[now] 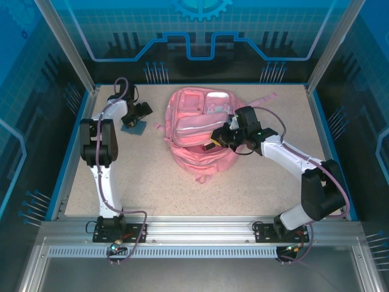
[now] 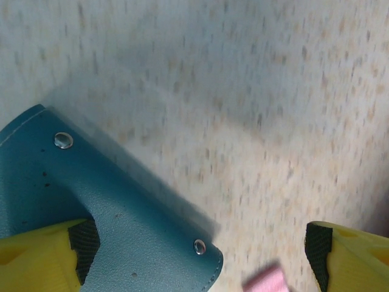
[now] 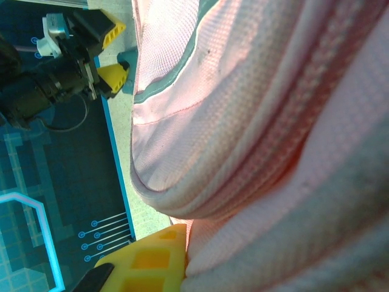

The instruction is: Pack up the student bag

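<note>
Left gripper spread over a teal cover, right gripper pressed into the student bag.

The left gripper (image 2: 197, 260) hangs with its yellow fingers (image 2: 36, 258) set wide apart. A flat teal cover (image 2: 121, 201) with two metal studs lies on the speckled table (image 2: 255, 91) beneath it, reaching from under one finger to about midway between the two. A scrap of pink shows near the other finger. To the right of that gripper, just clear of the cover, the pink student bag (image 1: 194, 121) lies flat in the middle of the table. The right gripper (image 1: 217, 139) sits against the bag's right side. One yellow finger (image 3: 152, 261) touches the fabric and the other is hidden, so though the gripper is mostly closed, I cannot tell whether it grips the bag.
</note>
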Tool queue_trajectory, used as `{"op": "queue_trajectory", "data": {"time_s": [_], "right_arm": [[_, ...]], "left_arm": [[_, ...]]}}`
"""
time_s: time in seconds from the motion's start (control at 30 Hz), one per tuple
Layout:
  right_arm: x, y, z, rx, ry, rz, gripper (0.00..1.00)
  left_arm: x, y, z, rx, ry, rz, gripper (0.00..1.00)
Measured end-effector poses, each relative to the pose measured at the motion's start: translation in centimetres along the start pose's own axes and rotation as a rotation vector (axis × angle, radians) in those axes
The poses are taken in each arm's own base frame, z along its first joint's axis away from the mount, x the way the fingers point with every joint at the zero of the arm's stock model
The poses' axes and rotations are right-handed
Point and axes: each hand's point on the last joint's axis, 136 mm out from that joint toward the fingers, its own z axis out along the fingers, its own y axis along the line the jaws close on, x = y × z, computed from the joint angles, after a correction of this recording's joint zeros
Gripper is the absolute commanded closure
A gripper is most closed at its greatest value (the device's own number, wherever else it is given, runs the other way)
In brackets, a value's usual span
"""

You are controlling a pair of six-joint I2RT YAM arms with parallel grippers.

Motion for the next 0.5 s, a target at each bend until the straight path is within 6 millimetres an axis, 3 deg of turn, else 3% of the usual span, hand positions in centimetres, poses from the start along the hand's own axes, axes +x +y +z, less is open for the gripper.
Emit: {"op": "queue_trajectory", "data": {"time_s": [0.23, 0.5], "right_arm": [[0.1, -0.4, 0.0, 0.006, -0.006, 0.001, 1.0], [0.3, -1.1, -0.1, 0.021, -0.01, -0.009, 1.0]], "left_arm": [[9.1, -0.7, -2.5, 0.048, 0.041, 0.016, 0.09], [17.2, -1.6, -5.3, 0.135, 0.057, 0.065, 0.1]]}}
